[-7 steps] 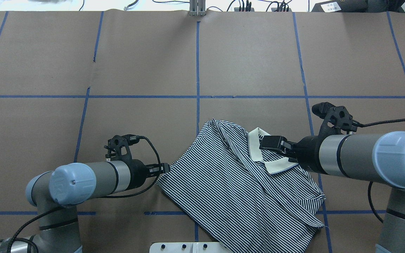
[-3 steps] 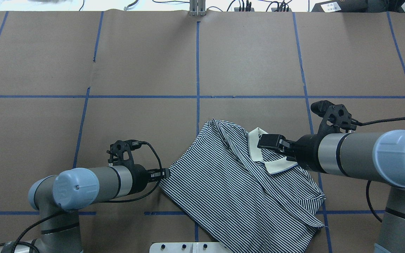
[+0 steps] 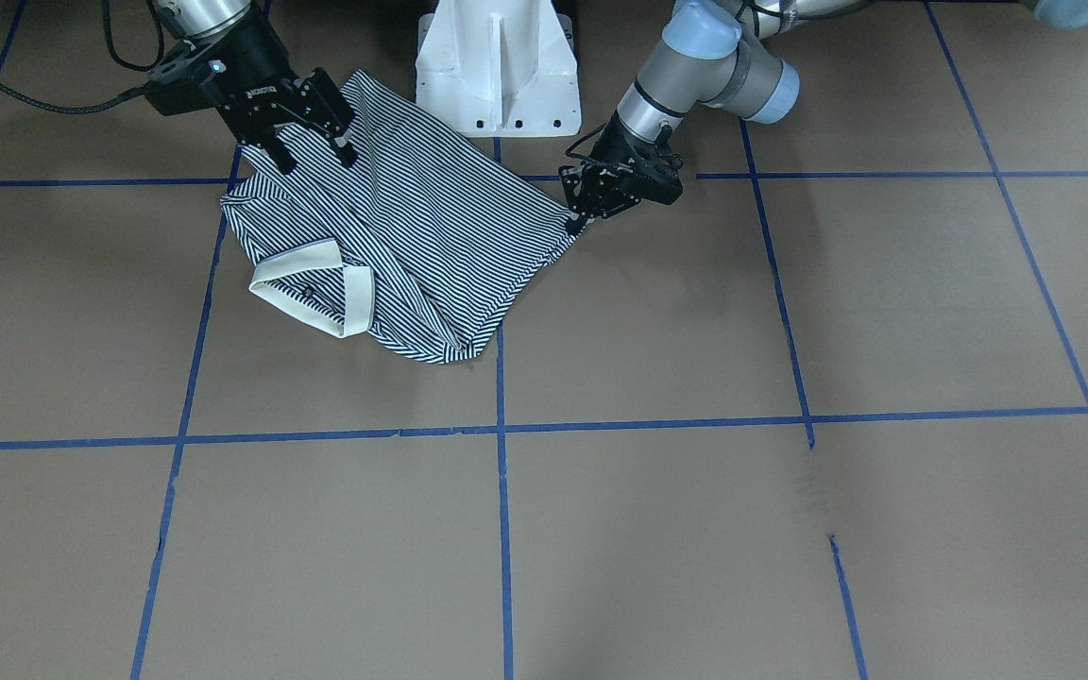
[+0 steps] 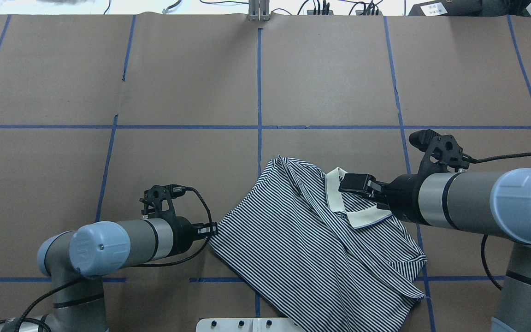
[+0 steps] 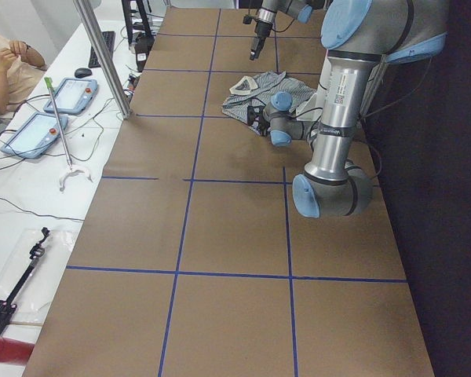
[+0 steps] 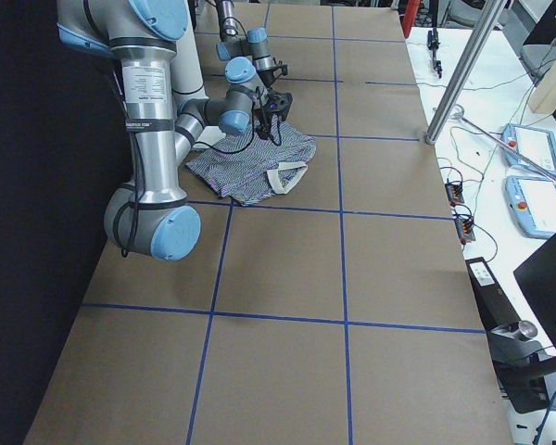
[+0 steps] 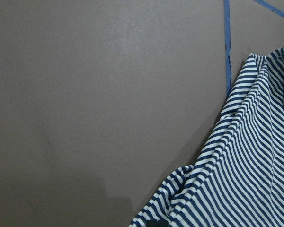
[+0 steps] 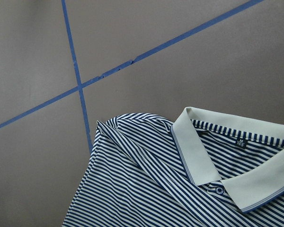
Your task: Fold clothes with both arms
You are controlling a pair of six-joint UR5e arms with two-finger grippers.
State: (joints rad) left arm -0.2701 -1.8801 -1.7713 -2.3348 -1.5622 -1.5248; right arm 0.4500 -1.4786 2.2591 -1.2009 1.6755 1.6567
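A cream-collared, navy-and-white striped polo shirt (image 3: 412, 227) lies on the brown table (image 3: 695, 519) — black left gripper (image 3: 576, 219) pinching one corner, black right gripper (image 3: 315, 156) spread-fingered over its far edge.

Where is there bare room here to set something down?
Bare: the brown paper-covered table beyond the crosswise blue tape line. Crowded: the robot's edge, where the left end effector pinches a corner of the navy-and-white striped polo shirt and the open right end effector hangs over its collar.
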